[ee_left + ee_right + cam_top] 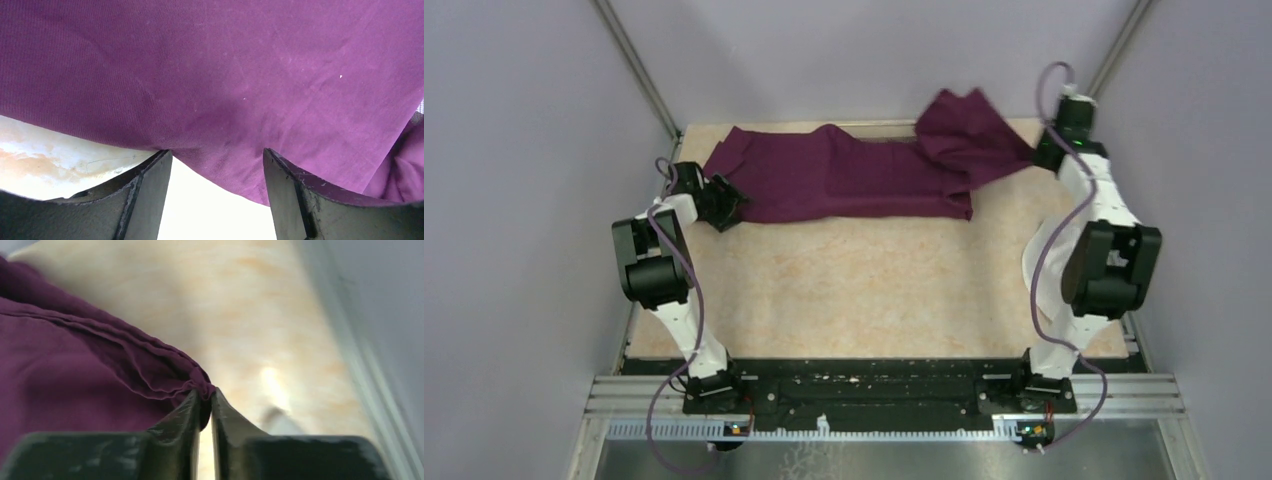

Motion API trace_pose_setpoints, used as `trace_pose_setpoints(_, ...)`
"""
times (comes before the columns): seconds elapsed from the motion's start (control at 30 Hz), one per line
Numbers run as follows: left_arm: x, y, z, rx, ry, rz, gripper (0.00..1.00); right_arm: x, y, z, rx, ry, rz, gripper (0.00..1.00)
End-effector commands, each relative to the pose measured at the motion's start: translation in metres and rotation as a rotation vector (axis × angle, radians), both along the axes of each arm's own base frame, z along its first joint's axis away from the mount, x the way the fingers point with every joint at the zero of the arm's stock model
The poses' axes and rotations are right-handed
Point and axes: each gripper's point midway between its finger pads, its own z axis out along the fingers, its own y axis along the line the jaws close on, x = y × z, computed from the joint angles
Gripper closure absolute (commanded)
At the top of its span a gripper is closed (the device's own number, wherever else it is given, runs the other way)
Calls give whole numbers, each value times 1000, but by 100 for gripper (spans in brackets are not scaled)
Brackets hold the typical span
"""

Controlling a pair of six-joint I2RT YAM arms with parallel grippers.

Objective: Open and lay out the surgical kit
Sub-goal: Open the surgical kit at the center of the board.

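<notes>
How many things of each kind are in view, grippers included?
purple cloth wrap: 1
grippers: 2 (left gripper open at the cloth's edge, right gripper shut on a bunched corner)
white sheet: 1
Total: 4

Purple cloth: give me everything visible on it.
The purple cloth is dark, finely woven fabric, creased and stretched as a long band across the far part of the table. Its middle lies on the tabletop. The right end is bunched and looks raised, with a gathered corner pinched in the shut right gripper. At the left end, the left gripper is open, its fingers either side of the cloth's edge, not closed on it.
</notes>
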Motion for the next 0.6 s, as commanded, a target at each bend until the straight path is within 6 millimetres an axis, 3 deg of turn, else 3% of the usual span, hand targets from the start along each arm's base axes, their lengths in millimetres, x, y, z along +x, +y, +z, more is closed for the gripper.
trace_pose_setpoints(0.0, -12, 0, -9, 7, 61, -33, 24, -32, -101, -16, 15, 42, -242, 77)
trace_pose_setpoints(0.03, -12, -2, -2, 3, 42, -50, 23, -36, -108, -17, -12, 54, -265, 56)
trace_pose_setpoints(0.13, -5, -9, 21, -19, -38, -103, 19, -35, -116, -4, -51, 46, -287, 35)
trace_pose_setpoints(0.3, 5, -11, 65, 2, -154, -127, 14, -24, -121, 6, -91, 88, -260, 31)
trace_pose_setpoints(0.43, 16, -15, 92, 7, -257, -169, 13, -7, -75, -11, 102, 74, -120, 32)
trace_pose_setpoints(0.57, 32, -31, 92, -58, -318, -215, 13, 1, -34, -45, 309, 94, -42, 32)
